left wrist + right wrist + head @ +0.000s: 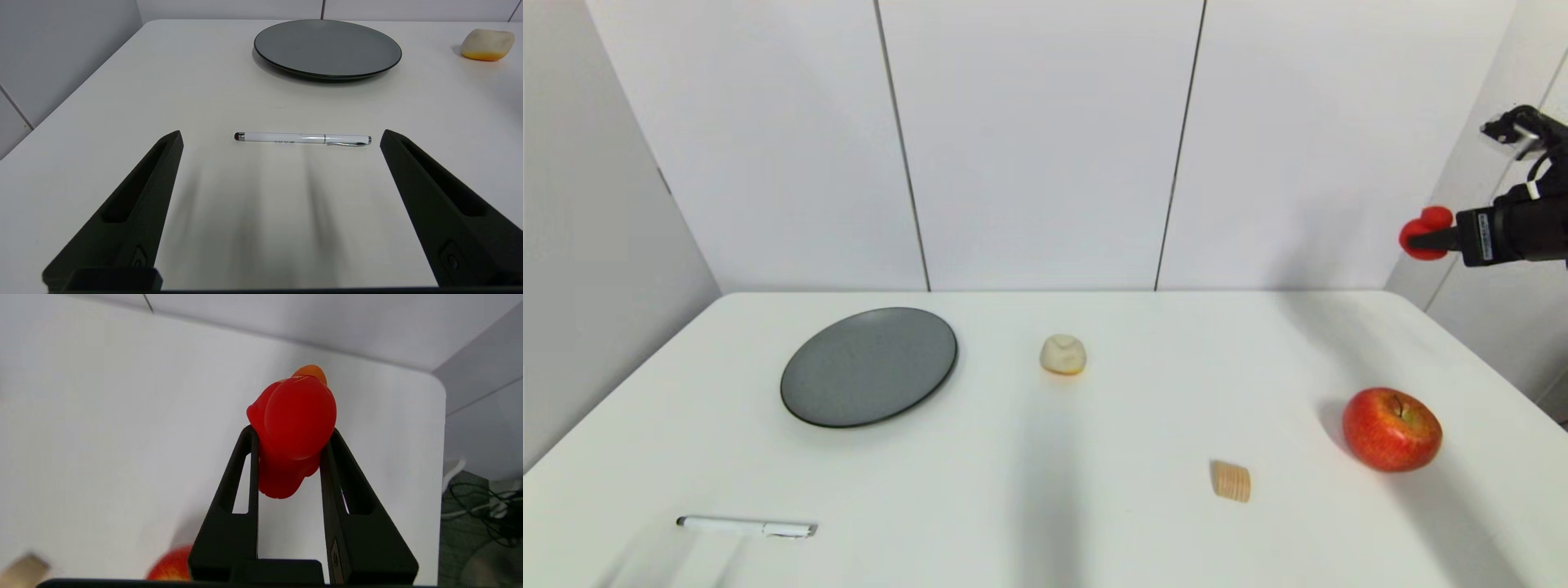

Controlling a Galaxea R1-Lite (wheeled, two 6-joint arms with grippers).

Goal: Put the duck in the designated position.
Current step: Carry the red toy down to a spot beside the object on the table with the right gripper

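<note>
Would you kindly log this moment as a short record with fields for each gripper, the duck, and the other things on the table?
right gripper: shut on the duck, raised above the table's right side
left gripper: open, low over the near left of the table, pen just beyond it
duck: held in the air, not yet placed
plate: far left, nothing on it
apple: right side
also on table: pale lump, small tan block

You have a white table (1045, 506) with rounded far corners, set against pale wall panels. On it lie a dark grey plate (869, 367) at far left, a white pen (746, 527) near the front left, a cream lump (1063, 354) mid-table, a small ridged tan block (1231, 481) and an apple (1392, 429) at right.
</note>
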